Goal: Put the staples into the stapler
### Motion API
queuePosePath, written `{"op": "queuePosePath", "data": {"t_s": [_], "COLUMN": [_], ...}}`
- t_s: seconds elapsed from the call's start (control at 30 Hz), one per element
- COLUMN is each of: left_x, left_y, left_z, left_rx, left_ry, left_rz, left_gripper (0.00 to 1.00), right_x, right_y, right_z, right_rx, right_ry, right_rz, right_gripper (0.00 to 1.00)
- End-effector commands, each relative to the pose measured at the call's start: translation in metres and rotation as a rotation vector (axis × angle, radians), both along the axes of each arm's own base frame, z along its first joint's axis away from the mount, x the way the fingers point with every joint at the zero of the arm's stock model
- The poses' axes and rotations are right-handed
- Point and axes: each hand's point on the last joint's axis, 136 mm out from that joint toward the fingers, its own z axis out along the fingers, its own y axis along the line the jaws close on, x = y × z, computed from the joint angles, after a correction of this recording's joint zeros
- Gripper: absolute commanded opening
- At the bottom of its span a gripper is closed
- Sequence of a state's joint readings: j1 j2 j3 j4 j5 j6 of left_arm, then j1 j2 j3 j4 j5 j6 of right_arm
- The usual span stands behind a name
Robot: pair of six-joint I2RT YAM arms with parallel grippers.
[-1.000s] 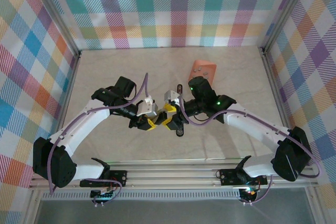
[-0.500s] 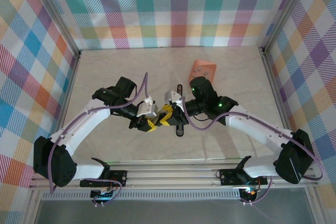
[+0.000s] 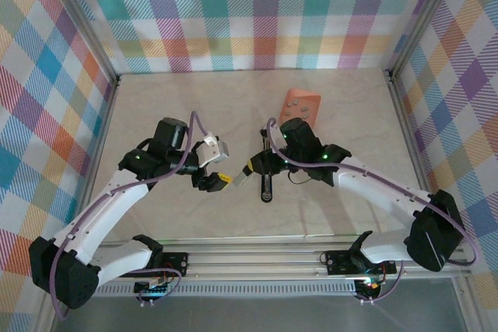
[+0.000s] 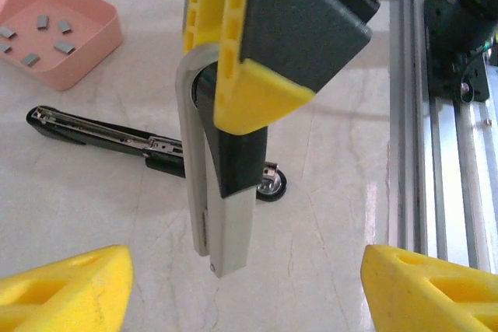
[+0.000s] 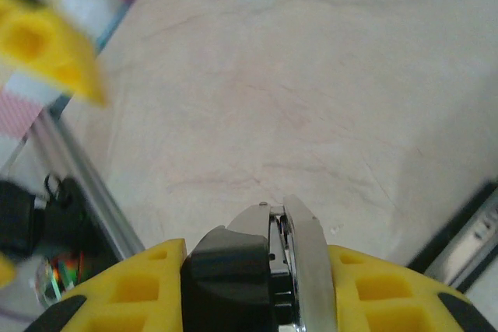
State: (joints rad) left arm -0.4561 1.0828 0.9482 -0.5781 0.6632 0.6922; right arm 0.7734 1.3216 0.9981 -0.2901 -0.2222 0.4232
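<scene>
Two end effectors mid worktop (image 3: 171,99), top view: my left end effector (image 3: 220,182) just left of stapler (image 3: 266,186), my right end effector (image 3: 247,176) above it; pink tray (image 3: 301,103) farther right. Left wrist: left jaws wide, empty; right holds a separate grey-and-black stapler in the air, long black one flat on worktop; staples (image 4: 64,47) in tray. Right wrist: fingers (image 5: 132,293) pinch the raised stapler.

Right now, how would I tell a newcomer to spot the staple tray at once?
On the pale table inside the plaid walls, look to the far side, a little right of centre. There sits the pink tray, shallow and squarish, with small grey staple strips loose in it. Nothing else on the table is pink; the stapler nearby is black and metal.
</scene>
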Motion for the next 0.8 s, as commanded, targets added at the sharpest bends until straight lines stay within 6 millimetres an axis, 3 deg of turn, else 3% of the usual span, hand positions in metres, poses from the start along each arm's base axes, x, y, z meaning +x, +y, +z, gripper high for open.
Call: {"op": "queuePosePath", "data": {"t_s": [0.0, 0.23, 0.53, 0.77], "left_x": [0.007, 0.011, 0.020, 0.023], "left_y": [-0.007, -0.014, -0.027, -0.037], "left_z": [-0.004, -0.030, -0.037, -0.040], "left_rx": [-0.049, -0.031, -0.016, -0.023], "left_ry": [0.037, 0.104, 0.079, 0.090], "left_rz": [0.036, 0.028, 0.020, -0.008], "left_gripper": [0.74, 0.73, 0.68, 0.64], "right_x": [0.015, 0.012, 0.010, 0.007], "right_y": [-0.002, 0.003, 0.021, 0.024], "right_z": [0.010, 0.020, 0.036, 0.039], "right_rx": [0.111, 0.181, 0.247, 0.266], "right_ry": [0.227, 0.324, 0.380, 0.395], "right_rz": [-0.291, -0.333, -0.284, -0.264], "right_gripper": [0.01, 0.01, 0.02, 0.02]}}
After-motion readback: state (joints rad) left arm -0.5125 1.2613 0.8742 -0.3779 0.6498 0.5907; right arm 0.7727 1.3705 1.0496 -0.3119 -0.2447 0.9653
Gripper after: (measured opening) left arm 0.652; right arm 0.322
